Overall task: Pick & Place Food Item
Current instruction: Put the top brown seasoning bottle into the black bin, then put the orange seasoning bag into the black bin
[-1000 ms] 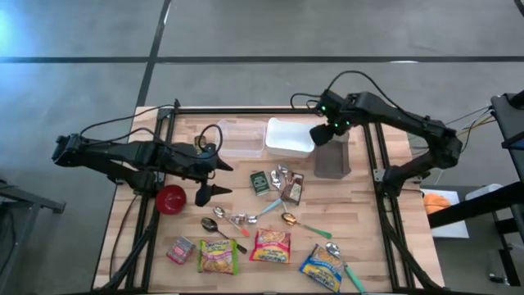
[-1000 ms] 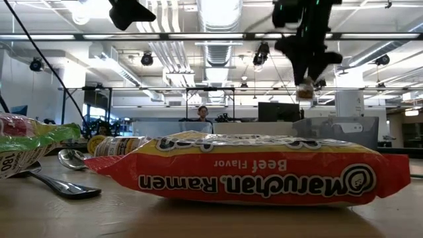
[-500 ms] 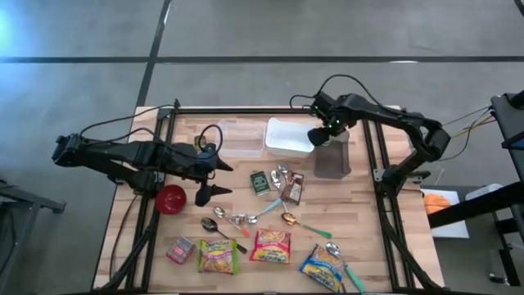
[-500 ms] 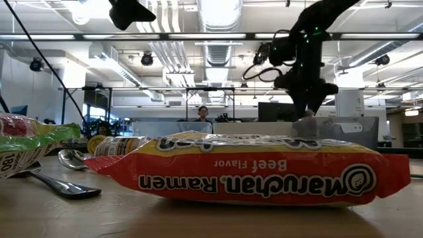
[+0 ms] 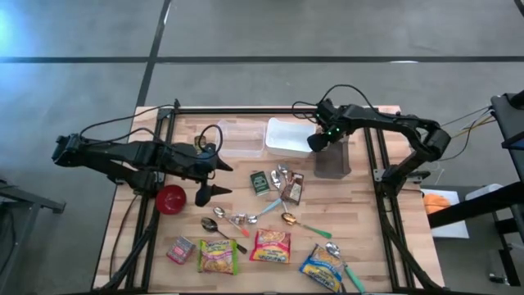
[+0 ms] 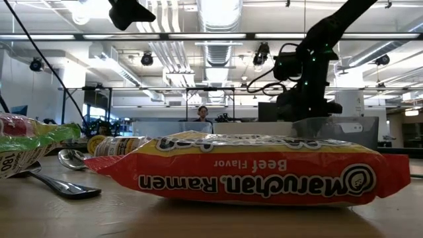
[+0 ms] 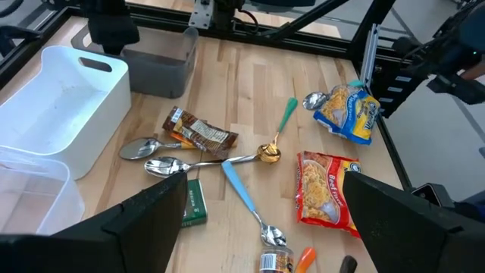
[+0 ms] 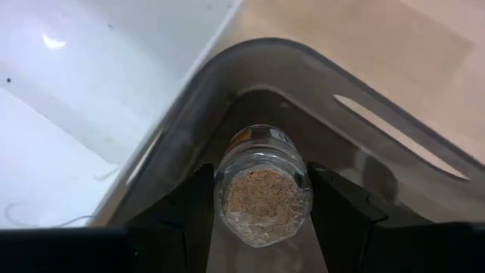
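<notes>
The right gripper (image 8: 261,199) holds a small glass jar (image 8: 263,187) of brownish grains between its fingers, just inside a corner of the grey bin (image 5: 332,160), right of centre in the high view, beside the white bin (image 5: 288,136). The left gripper (image 5: 214,178) hangs wide open at centre left, holding nothing.

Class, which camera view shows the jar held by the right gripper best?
The right wrist view: the jar fills the middle, between the right gripper's fingers, over the grey bin. The high and low views show only the arm there; the left wrist view misses it.
</notes>
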Controlling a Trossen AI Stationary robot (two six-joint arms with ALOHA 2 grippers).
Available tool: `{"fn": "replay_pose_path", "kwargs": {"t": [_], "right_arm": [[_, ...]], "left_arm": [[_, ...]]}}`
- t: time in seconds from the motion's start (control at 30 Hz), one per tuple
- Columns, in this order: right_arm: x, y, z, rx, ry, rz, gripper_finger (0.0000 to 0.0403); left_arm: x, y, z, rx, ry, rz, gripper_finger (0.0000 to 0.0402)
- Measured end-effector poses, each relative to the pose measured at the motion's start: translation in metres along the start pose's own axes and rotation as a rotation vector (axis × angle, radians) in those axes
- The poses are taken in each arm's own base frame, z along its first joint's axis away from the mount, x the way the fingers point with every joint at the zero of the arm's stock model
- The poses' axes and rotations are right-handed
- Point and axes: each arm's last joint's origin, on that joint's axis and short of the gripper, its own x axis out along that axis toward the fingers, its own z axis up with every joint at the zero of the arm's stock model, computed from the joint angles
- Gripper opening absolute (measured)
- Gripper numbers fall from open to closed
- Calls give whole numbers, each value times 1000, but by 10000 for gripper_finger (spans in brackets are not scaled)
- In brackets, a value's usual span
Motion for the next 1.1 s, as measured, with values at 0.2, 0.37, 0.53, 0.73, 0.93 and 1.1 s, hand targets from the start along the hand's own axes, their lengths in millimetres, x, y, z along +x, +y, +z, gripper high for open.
{"fn": "replay_pose_path", "kwargs": {"t": [0.2,0.37,0.53,0.73,0.93,1.1], "right_arm": [[5,-1,-2,20,-7,23,169],[5,-1,-2,20,-4,21,169],[3,0,-2,23,7,23,240],[1,0,-2,27,22,15,329],[-9,-1,-2,26,59,-15,342],[-30,1,-2,19,-5,12,343]], "left_arm": [[0,0,0,0,0,0,355],[0,0,0,0,0,0,355],[0,0,0,0,0,0,355],[0,0,0,0,1,0,355],[0,0,0,0,1,0,354],[0,0,0,0,1,0,354]]}}
